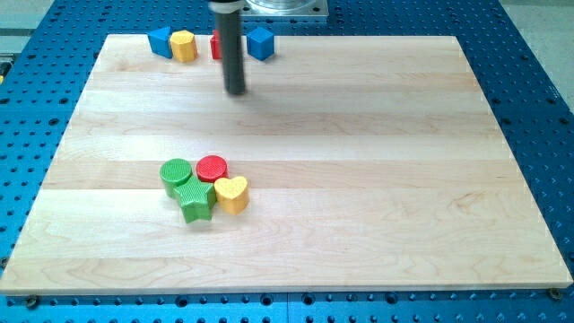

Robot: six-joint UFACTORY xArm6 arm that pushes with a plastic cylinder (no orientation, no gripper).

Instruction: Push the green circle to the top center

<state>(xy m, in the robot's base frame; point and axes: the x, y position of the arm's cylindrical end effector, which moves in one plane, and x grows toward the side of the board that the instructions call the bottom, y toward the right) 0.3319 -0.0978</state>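
Note:
The green circle (pixel 176 174) lies on the wooden board (pixel 359 179) left of centre, low in the view. It touches a green star (pixel 195 199) below it and a red circle (pixel 213 168) on its right. A yellow heart (pixel 232 194) sits against the star's right side. My tip (pixel 235 91) is near the view's top, well above this cluster and apart from it.
Along the board's top edge stand a blue block (pixel 160 40), a yellow block (pixel 183 45), a red block (pixel 216 45) partly hidden behind the rod, and a blue cube (pixel 260 42). A blue perforated table (pixel 538 90) surrounds the board.

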